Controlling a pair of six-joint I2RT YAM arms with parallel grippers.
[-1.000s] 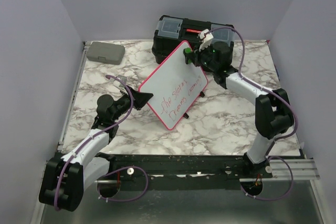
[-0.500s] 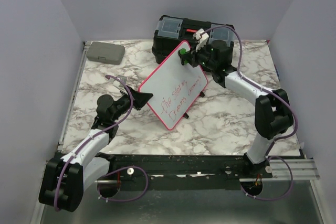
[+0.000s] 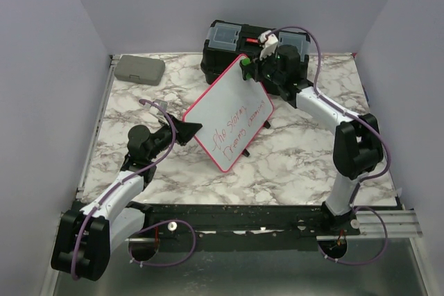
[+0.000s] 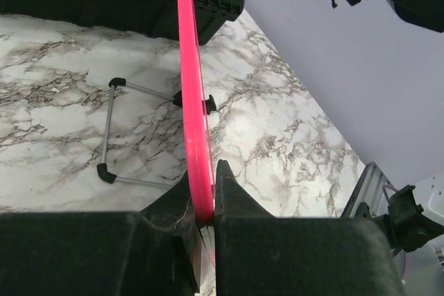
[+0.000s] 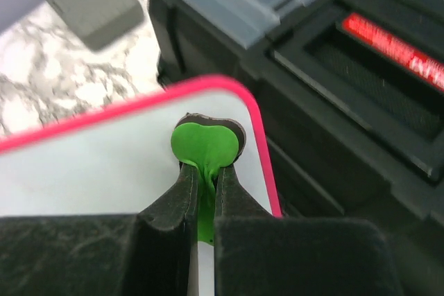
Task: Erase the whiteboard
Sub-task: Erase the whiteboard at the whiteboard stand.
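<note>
The whiteboard (image 3: 229,112), white with a red-pink frame, stands tilted mid-table with red handwriting on its lower right half. My left gripper (image 3: 186,128) is shut on its left corner; in the left wrist view the frame edge (image 4: 191,102) runs up from between the jaws (image 4: 207,206). My right gripper (image 3: 251,68) is shut on a green eraser (image 3: 245,64) with a dark pad, held at the board's top corner. In the right wrist view the eraser (image 5: 206,145) sits on the white surface (image 5: 104,171) by the frame's corner, gripper (image 5: 206,171) pinching it.
A black toolbox (image 3: 255,50) with clear lid compartments stands right behind the board, close to the right gripper. A small grey case (image 3: 139,70) lies at the back left. The board's wire foot (image 4: 111,129) rests on the marble table (image 3: 298,157).
My right gripper has moved the green eraser only slightly, at the board's top corner. The left gripper and the board have stayed put.
</note>
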